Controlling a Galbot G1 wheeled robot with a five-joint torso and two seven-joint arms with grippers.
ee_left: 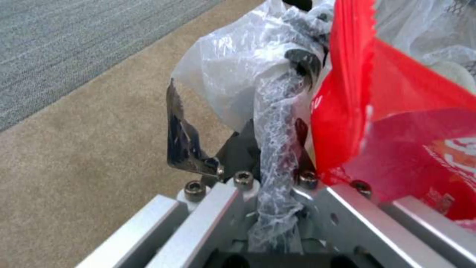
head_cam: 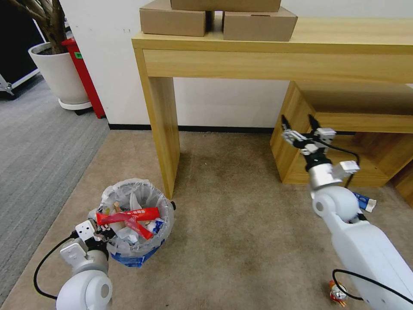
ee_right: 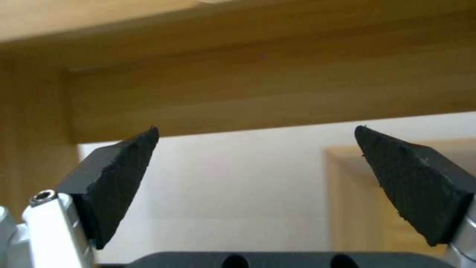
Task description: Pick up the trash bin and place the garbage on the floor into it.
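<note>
The trash bin (head_cam: 138, 228) is at the lower left over the beige floor (head_cam: 241, 232), lined with a crinkly clear bag. It is full of litter, with a red wrapper (head_cam: 129, 216) on top. My left gripper (head_cam: 100, 232) is shut on the bin's near rim. In the left wrist view the bag-wrapped rim (ee_left: 277, 119) runs between the fingers (ee_left: 179, 145), beside the red wrapper (ee_left: 396, 123). My right gripper (head_cam: 299, 122) is raised and open, empty, in front of the wooden shelf; its pads (ee_right: 119, 175) stand wide apart. On the floor lie a blue-white carton (head_cam: 365, 201) and a small can (head_cam: 337, 295).
A desk leg (head_cam: 165, 129) stands just behind the bin. A low wooden shelf unit (head_cam: 301, 150) is at the right. Cardboard boxes (head_cam: 258, 23) sit on the desk. A white plant pot (head_cam: 60, 73) and grey ribbed carpet (head_cam: 38, 146) are at the left.
</note>
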